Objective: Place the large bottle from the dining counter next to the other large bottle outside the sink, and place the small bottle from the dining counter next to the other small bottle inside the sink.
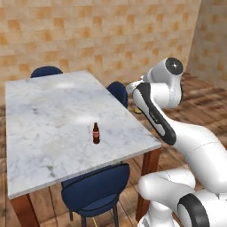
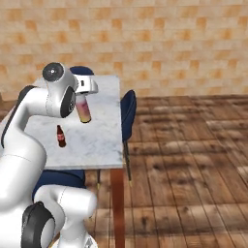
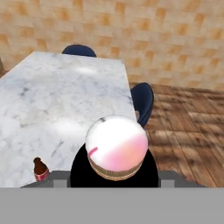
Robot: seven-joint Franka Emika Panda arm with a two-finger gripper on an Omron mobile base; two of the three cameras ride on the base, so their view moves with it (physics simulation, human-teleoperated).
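Observation:
The large bottle point(image 2: 84, 109), pink fading to yellow-orange, hangs in the air below my hand, over the right part of the dining counter point(image 2: 99, 135). My gripper point(image 2: 81, 98) is shut on its upper part. In the hand view the bottle's pale pink end point(image 3: 116, 148) sits in the middle and hides the fingertips. The small bottle point(image 1: 95, 133), dark brown with a red label, stands upright on the marble top point(image 1: 48, 119), below and left of the held bottle point(image 2: 60, 136); it shows at the lower left of the hand view point(image 3: 40, 169). The sink and the other bottles are out of view.
Blue chairs stand around the counter: one at the near side point(image 1: 95, 188), one at the far end point(image 1: 46, 71), one on the right side point(image 2: 128, 109). Open wooden floor point(image 2: 193, 160) stretches right of the counter. A brick wall closes the back.

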